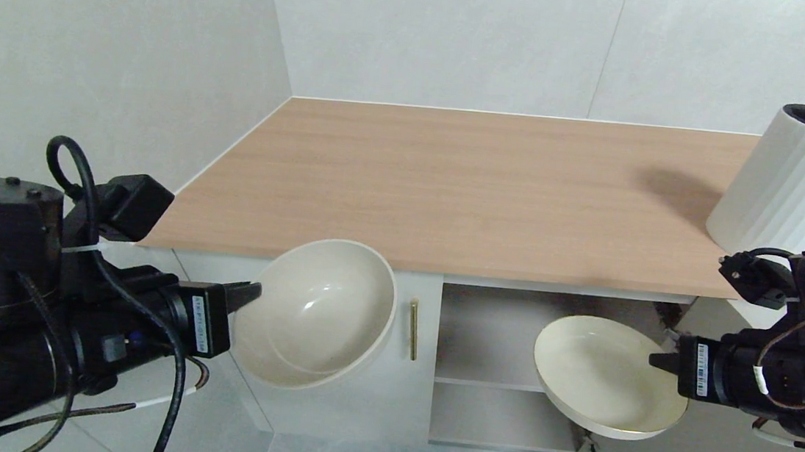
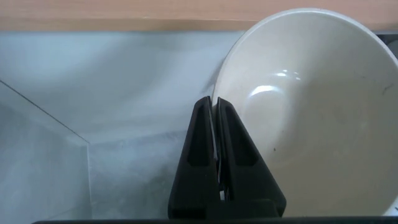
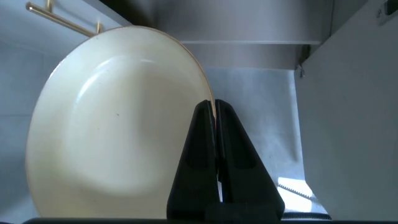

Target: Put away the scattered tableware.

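Wooden countertop (image 1: 450,186), white ribbed container (image 1: 797,190) at its right end.

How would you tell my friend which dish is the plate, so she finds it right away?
Look below the long wooden countertop, at the open cabinet with a shelf inside. In front of it the right gripper pinches the rim of the plate. It is shallow and almost flat, unlike the deep bowl held by the left gripper beside it.

left end effector (image 1: 254,291): pinching bowl (image 1: 324,314) | right end effector (image 1: 657,360): pinching plate (image 1: 603,371)
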